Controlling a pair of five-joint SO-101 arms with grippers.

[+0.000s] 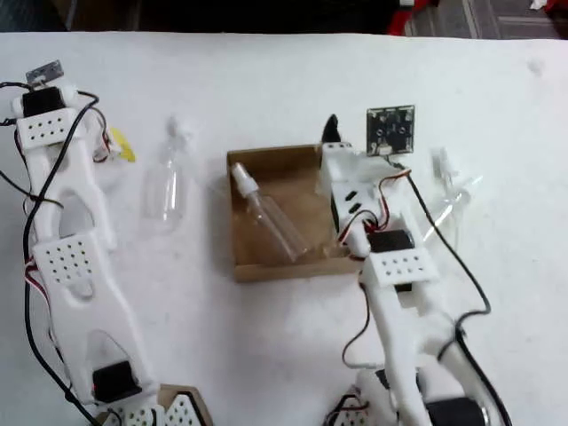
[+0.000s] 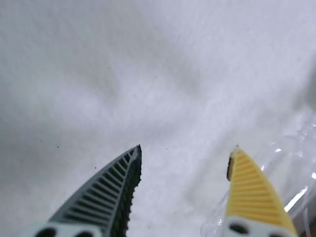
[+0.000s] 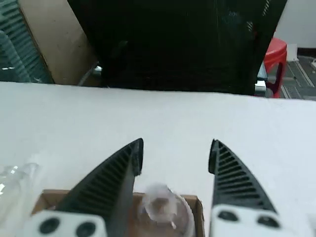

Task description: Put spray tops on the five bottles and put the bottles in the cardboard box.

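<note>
1. The cardboard box (image 1: 284,269) sits mid-bench (image 1: 266,80), open side up; one clear spray bottle (image 1: 271,217) lies flat inside it, long axis diagonal, spray top toward the far-left corner and base toward the near-right corner.
2. A second bottle (image 1: 164,186) lies on the bench just left of the box, apart from it; its long axis runs far to near, with the neck at the far end.
3. A third bottle (image 1: 448,209) lies on the bench beyond the box's right side; its outline is too faint to tell its heading.
4. The left end effector (image 2: 187,148) hangs over bare bench, fingers spread and pinching nothing; the second bottle shows just beside its yellow finger (image 2: 252,192).
5. The right end effector (image 3: 176,143) is above the box's far-right corner, fingers spread; a translucent rounded top (image 3: 159,200) sits below and between them, ungripped.
</note>
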